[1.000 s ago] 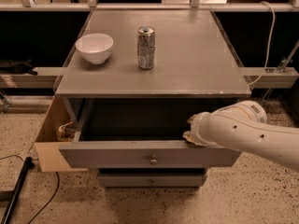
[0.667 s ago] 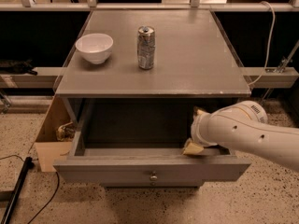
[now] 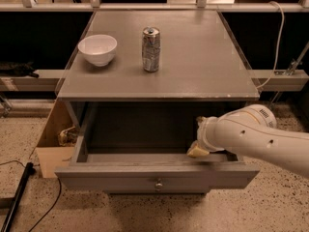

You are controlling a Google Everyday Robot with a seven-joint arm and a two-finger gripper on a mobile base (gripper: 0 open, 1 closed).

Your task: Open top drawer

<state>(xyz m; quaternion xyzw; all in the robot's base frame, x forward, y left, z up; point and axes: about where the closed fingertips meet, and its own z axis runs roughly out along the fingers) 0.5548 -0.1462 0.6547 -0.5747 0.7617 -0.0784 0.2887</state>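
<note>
The top drawer (image 3: pixel 120 177) of the grey cabinet stands pulled far out, its grey box interior showing and its small round knob (image 3: pixel 158 183) at the centre of the front. My gripper (image 3: pixel 198 150) reaches in from the right on a white arm (image 3: pixel 260 139) and sits inside the drawer, just behind the front panel on its right side. Only a pale tip of it shows below the wrist.
On the cabinet top (image 3: pixel 203 57) stand a white bowl (image 3: pixel 97 49) and a silver can (image 3: pixel 151 49). An open cardboard box (image 3: pixel 53 144) sits on the floor at the left, with a black cable (image 3: pixel 19 192) near it. A white cable (image 3: pixel 277 37) hangs at the right.
The drawer has slid further out toward the camera, hiding the lower drawers. My gripper has stayed in about the same place, just behind the front panel.
</note>
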